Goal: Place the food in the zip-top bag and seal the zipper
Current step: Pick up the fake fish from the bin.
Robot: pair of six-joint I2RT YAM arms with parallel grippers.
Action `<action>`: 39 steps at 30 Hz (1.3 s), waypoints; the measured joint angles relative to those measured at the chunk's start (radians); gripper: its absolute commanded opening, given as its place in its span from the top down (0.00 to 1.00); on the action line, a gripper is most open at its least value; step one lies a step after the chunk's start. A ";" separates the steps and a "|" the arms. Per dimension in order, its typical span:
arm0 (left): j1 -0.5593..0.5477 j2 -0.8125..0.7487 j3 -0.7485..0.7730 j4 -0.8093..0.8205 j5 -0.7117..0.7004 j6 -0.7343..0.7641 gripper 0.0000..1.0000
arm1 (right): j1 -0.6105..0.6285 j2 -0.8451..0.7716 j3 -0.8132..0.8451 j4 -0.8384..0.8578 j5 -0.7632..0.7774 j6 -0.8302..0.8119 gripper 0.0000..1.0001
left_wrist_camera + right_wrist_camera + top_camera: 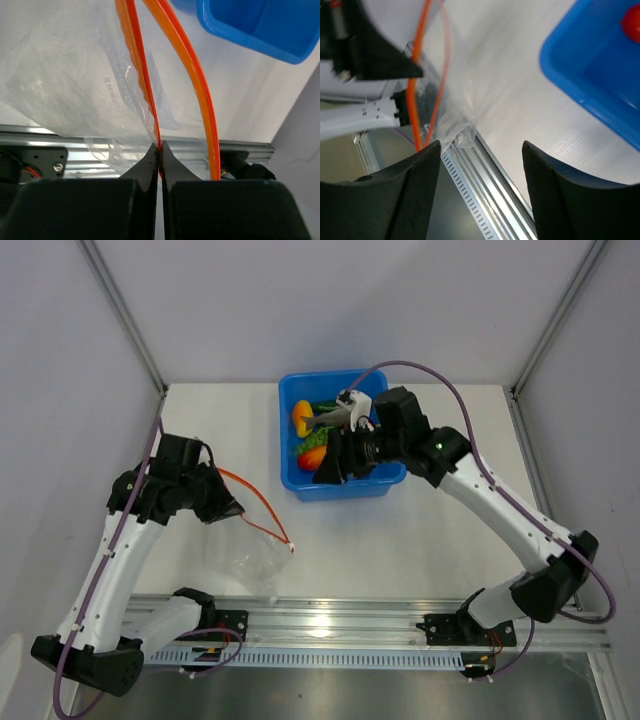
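Observation:
The clear zip-top bag (245, 555) hangs near the table's front edge. Its orange zipper (262, 508) is spread into a loop. My left gripper (226, 508) is shut on one side of the zipper (139, 65); the other side (200, 85) curves free to the right. The food lies in the blue tub (345, 487): an orange-yellow pepper (301, 417), green grapes, a cucumber, a grey fish (328, 419) and a red-orange fruit (313, 457). My right gripper (328, 472) hovers over the tub's front, open and empty (481, 150), facing the bag (462, 105).
An aluminium rail (400, 615) runs along the table's front edge under the bag's bottom. Grey walls and slanted frame posts (125, 315) close in the table on the left, back and right.

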 measured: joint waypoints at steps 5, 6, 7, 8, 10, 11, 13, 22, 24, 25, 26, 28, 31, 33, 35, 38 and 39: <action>0.000 -0.009 0.031 -0.002 -0.077 0.052 0.99 | -0.109 0.187 0.132 -0.052 0.035 0.055 0.14; 0.000 -0.009 0.031 -0.002 -0.087 0.059 0.99 | -0.126 0.223 0.160 -0.054 0.047 0.065 0.13; 0.000 -0.010 0.031 -0.002 -0.090 0.065 0.99 | -0.144 0.259 0.188 -0.052 0.061 0.076 0.13; 0.000 -0.012 0.030 -0.001 -0.094 0.072 0.99 | -0.163 0.299 0.218 -0.050 0.080 0.095 0.14; 0.000 -0.027 0.021 0.006 -0.096 0.083 0.99 | -0.189 0.354 0.258 -0.038 0.111 0.132 0.16; 0.000 -0.039 0.015 0.005 -0.097 0.089 0.99 | -0.203 0.386 0.278 -0.027 0.130 0.158 0.16; 0.000 -0.059 0.011 0.004 -0.100 0.100 0.99 | -0.227 0.441 0.312 0.009 0.183 0.220 0.17; 0.000 -0.086 0.003 0.011 -0.102 0.134 0.99 | -0.248 0.660 0.422 0.176 0.452 0.568 0.26; 0.000 -0.091 -0.004 0.014 -0.098 0.133 0.99 | -0.240 0.735 0.475 0.206 0.491 0.656 0.26; 0.000 -0.093 -0.005 0.014 -0.095 0.133 0.99 | -0.234 0.768 0.501 0.218 0.506 0.687 0.26; 0.000 -0.096 -0.007 0.015 -0.094 0.133 0.99 | -0.227 0.800 0.525 0.230 0.526 0.715 0.26; 0.000 -0.103 -0.011 0.018 -0.091 0.134 0.99 | -0.206 0.850 0.563 0.231 0.578 0.760 0.27; 0.000 -0.113 -0.014 0.020 -0.091 0.134 0.99 | -0.169 0.885 0.589 0.229 0.653 0.824 0.27; 0.000 -0.119 -0.014 0.020 -0.091 0.134 1.00 | -0.140 0.888 0.594 0.222 0.703 0.876 0.28; 0.000 -0.124 -0.014 0.020 -0.089 0.133 0.99 | -0.119 0.888 0.603 0.210 0.744 0.925 0.28; 0.000 -0.129 -0.016 0.021 -0.072 0.132 1.00 | -0.092 0.889 0.615 0.196 0.798 0.990 0.28; 0.000 -0.130 -0.016 0.020 -0.065 0.132 0.99 | -0.087 0.891 0.617 0.193 0.812 1.014 0.29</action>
